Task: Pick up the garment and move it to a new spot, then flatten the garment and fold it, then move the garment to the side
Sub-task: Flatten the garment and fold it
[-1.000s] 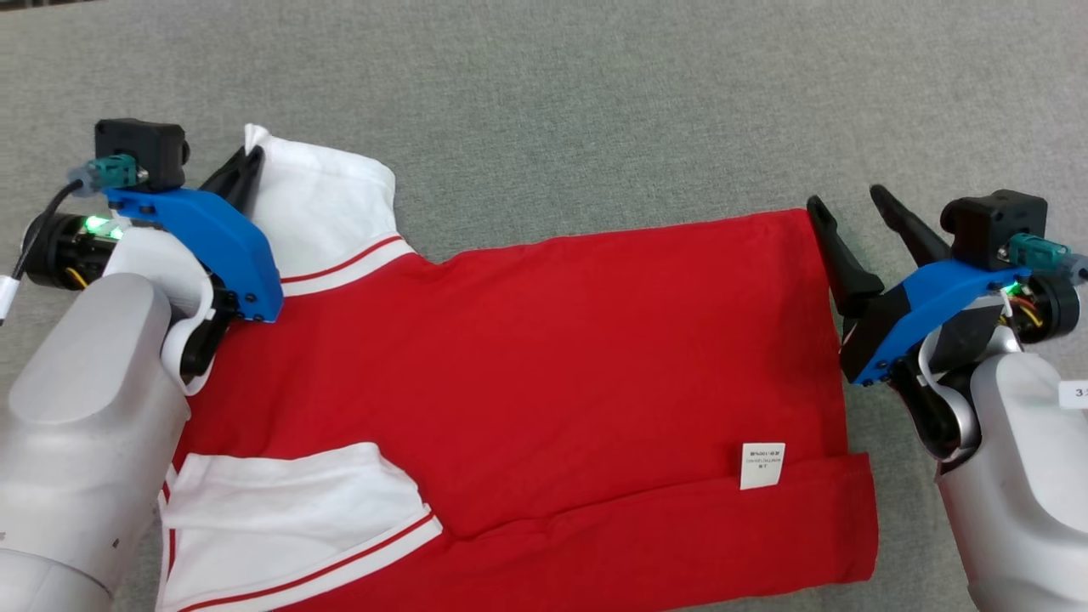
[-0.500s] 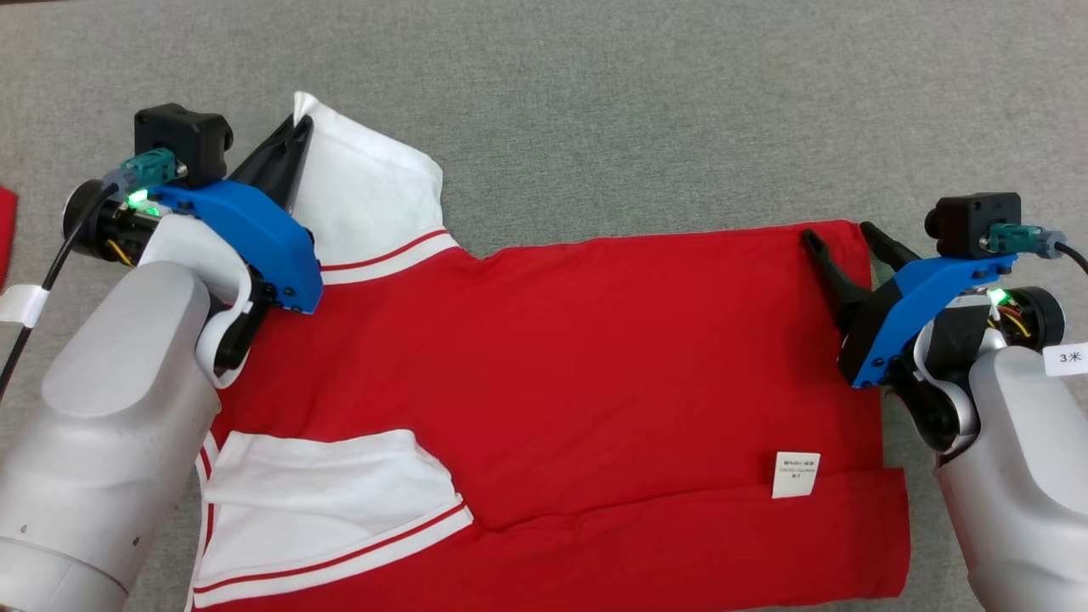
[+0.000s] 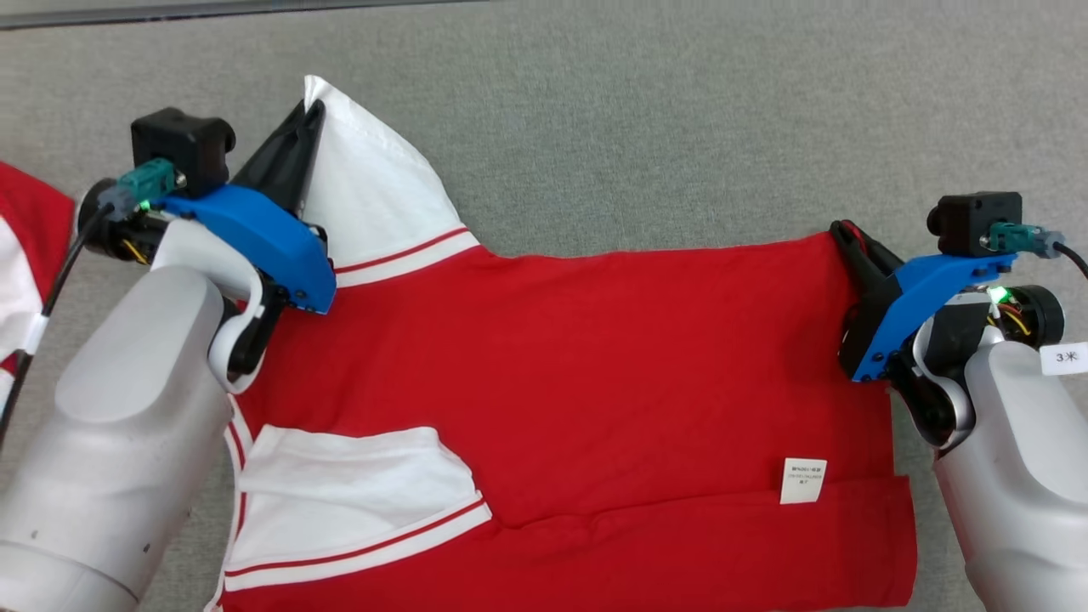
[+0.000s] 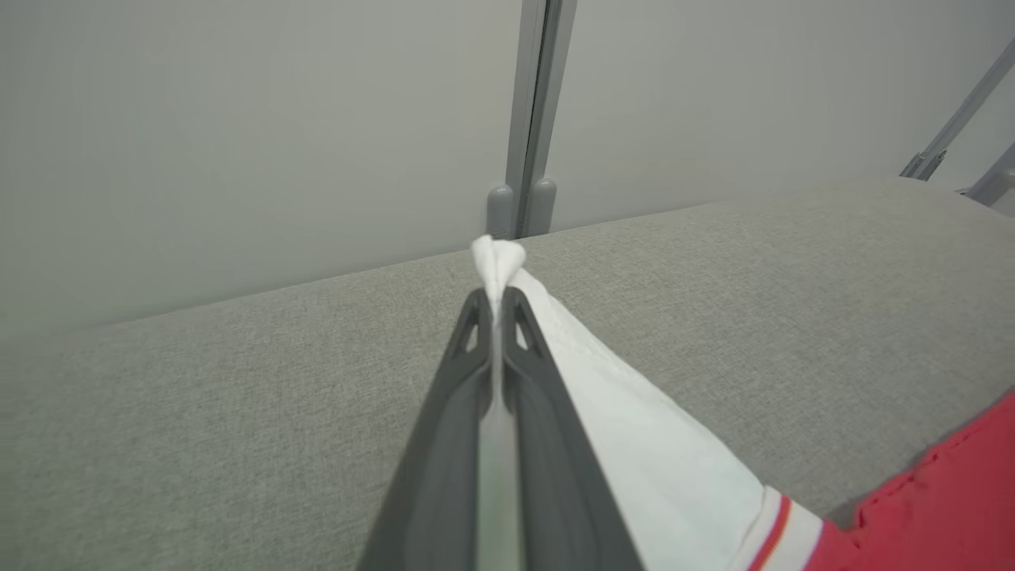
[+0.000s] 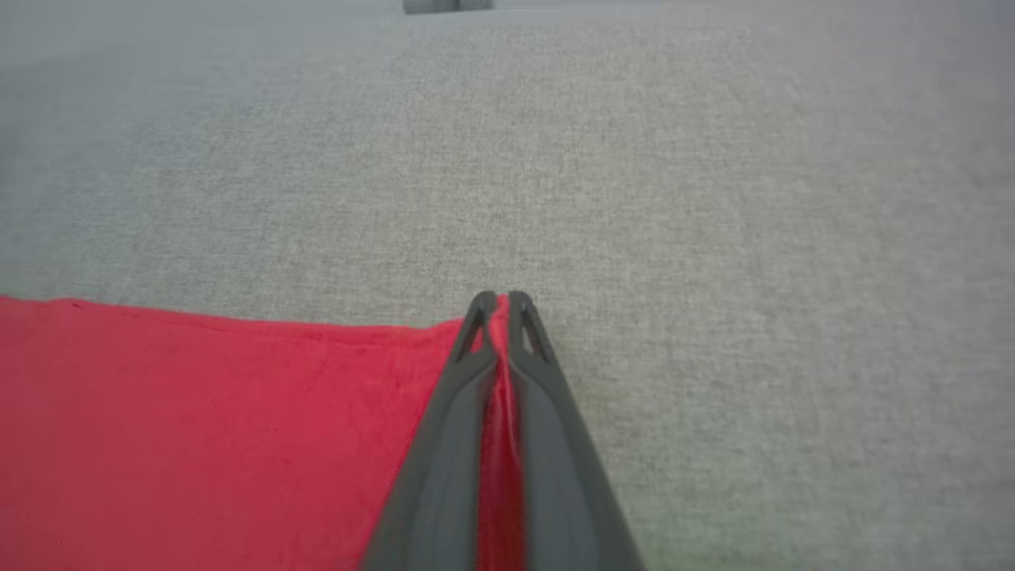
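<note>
Grey cloth covers the desk (image 3: 595, 127) in the head view, and the garment (image 3: 595, 382), red with white sleeves, lies spread across it, its lower edge cut off by the frame. The left forearm (image 3: 127, 408) rises from the lower left, its left jaws shut on the tip of the far white sleeve (image 3: 374, 195). The right forearm (image 3: 1020, 476) rises from the lower right, its right jaws shut on the far red corner. A white label's (image 3: 803, 480) print is too small to read. Another red-and-white cloth (image 3: 25, 255) is cut off at the left edge.

Left wrist view: the two fingers (image 4: 444, 444) are pressed together, with a white tuft poking out past their tips.

Right wrist view: the fingers (image 5: 444, 444) pinch red fabric between them. The far desk is blurred.
</note>
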`<state>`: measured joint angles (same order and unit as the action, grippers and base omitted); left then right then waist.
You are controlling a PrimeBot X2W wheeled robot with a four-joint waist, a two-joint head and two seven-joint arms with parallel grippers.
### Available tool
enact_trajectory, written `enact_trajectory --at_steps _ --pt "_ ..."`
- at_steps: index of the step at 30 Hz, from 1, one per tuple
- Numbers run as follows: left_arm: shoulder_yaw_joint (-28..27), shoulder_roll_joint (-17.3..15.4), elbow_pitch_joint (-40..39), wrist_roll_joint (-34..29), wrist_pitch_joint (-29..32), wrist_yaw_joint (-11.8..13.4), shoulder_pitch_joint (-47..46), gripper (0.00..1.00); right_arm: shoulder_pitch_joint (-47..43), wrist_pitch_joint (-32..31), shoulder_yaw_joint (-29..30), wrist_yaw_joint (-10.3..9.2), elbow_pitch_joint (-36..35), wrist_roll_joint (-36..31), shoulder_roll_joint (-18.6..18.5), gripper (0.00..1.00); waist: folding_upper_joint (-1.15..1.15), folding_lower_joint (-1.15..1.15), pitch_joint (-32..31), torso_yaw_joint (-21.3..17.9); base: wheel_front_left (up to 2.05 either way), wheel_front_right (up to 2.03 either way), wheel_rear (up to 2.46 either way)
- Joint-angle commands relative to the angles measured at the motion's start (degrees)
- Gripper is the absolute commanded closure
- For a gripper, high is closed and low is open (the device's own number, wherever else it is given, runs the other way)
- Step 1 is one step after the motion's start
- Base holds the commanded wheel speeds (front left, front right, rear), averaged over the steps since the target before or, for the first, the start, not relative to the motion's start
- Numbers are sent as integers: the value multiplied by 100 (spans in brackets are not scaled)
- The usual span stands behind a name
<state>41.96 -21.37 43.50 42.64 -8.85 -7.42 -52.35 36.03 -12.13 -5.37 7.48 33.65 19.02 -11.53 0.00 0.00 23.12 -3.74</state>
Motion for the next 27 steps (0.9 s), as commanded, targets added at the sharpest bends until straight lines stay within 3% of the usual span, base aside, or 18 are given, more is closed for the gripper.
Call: enact_trajectory --at_steps 1,13,27 --pt "-8 15 -48 38 -92 -8 118 100 -89 151 18 3 -22 -57 -46 100 0 0 -115 2 0 0 0" --pt "-171 -218 -1167 227 -497 220 1201 100 -969 1016 71 3 -510 -50 -123 100 0 0 -603 221 0 0 0" --pt "-196 -716 -2906 360 -570 930 2923 100 -1834 1599 246 3 -793 -210 -148 100 0 0 -959 389 0 0 0"
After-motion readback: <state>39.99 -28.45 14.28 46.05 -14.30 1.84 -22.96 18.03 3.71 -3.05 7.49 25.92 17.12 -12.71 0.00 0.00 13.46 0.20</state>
